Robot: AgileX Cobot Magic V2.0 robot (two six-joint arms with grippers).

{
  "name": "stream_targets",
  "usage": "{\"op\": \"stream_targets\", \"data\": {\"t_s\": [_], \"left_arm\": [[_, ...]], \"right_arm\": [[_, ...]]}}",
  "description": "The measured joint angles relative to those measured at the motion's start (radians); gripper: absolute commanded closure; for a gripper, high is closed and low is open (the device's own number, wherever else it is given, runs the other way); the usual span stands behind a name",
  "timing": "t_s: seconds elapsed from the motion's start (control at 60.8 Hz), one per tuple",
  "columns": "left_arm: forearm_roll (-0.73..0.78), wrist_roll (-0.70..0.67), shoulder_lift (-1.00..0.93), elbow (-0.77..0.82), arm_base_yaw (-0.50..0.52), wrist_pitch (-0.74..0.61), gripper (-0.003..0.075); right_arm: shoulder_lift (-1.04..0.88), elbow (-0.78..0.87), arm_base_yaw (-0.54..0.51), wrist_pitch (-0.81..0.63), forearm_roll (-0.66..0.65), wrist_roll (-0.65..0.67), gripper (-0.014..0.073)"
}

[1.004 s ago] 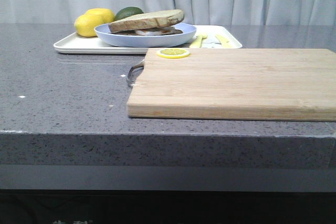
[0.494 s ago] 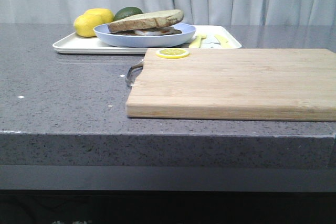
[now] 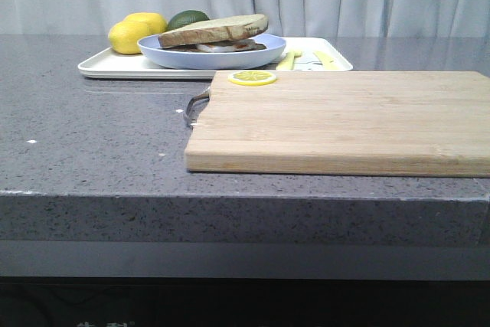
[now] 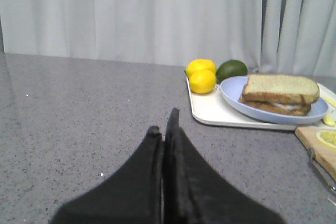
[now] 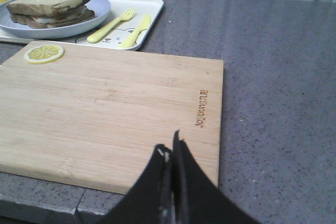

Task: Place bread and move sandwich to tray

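Observation:
The sandwich (image 3: pixel 214 36) lies on the light-blue plate (image 3: pixel 260 57), which stands on the white tray (image 3: pixel 107 67) at the back left. The bread (image 3: pixel 218 27) is its top slice, and fried egg shows under it. They also show in the left wrist view, the sandwich (image 4: pixel 281 95) on the plate (image 4: pixel 233 93) on the tray (image 4: pixel 210 111), and in the right wrist view, the sandwich (image 5: pixel 50 4), plate (image 5: pixel 100 9) and tray (image 5: pixel 152 6). My left gripper (image 4: pixel 164 124) is shut and empty over bare counter, short of the tray. My right gripper (image 5: pixel 169 142) is shut and empty over the cutting board's near corner.
A wooden cutting board (image 3: pixel 337 120) with a metal handle (image 3: pixel 195 106) lies in front of the tray and bears a lemon slice (image 3: pixel 253 77). Two lemons (image 3: pixel 130 34) and an avocado (image 3: pixel 187 17) sit on the tray's left end. A yellow fork (image 5: pixel 111 24) and knife (image 5: pixel 137 30) lie on its right end.

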Motion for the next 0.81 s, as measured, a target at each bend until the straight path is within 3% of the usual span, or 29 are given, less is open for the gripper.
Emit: {"op": "stream_targets", "data": {"t_s": [0.428,0.806], "left_arm": [[0.004,-0.028,-0.021,0.35,0.011,-0.239,0.0739],[0.004,-0.028,-0.021,0.353,0.011,-0.219,0.0739]], "right_arm": [[-0.002,0.0,0.0,0.002,0.0,0.0,0.0679],[-0.002,0.0,0.0,0.002,0.0,0.0,0.0679]]}}
